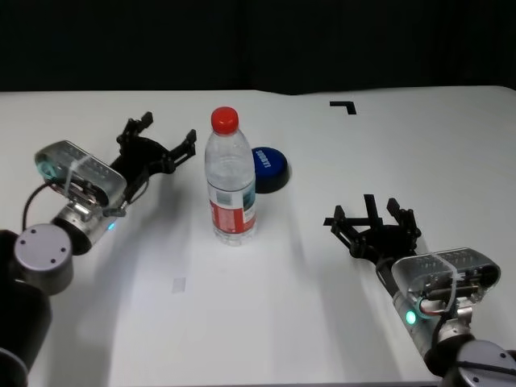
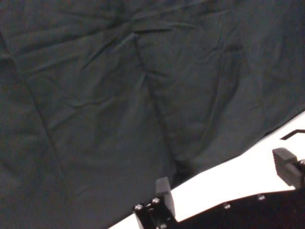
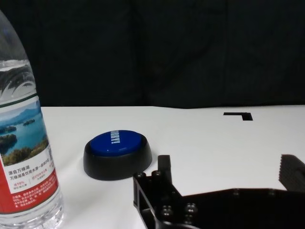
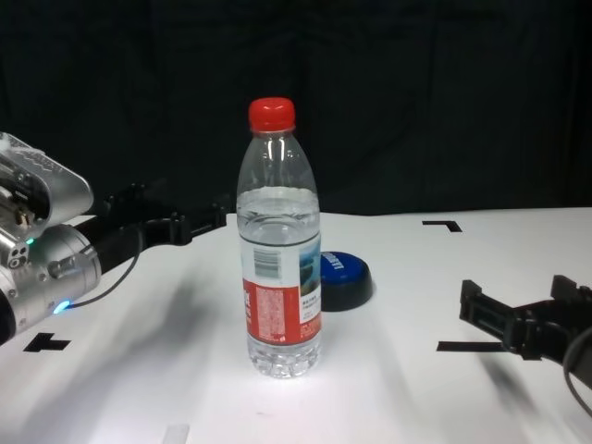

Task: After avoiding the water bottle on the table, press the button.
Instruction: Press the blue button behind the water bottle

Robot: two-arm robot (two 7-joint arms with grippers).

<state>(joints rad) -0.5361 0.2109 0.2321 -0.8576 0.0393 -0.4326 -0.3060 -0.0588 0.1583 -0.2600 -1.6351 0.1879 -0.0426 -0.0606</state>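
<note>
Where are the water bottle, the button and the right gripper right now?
water bottle (image 1: 231, 189), head view, on its clear body above the label.
button (image 3: 117, 140), right wrist view, on its blue top.
right gripper (image 1: 372, 218), head view, midway between its open fingertips.

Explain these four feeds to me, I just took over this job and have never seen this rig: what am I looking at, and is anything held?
It is a two-armed robot at a white table. The head and chest cameras look forward; the other two sit on the wrists. An upright water bottle stands mid-table, with the blue button just behind it toward the right. The left gripper is open, left of the bottle. The right gripper is open too, nearer the robot. Neither holds anything.
</note>
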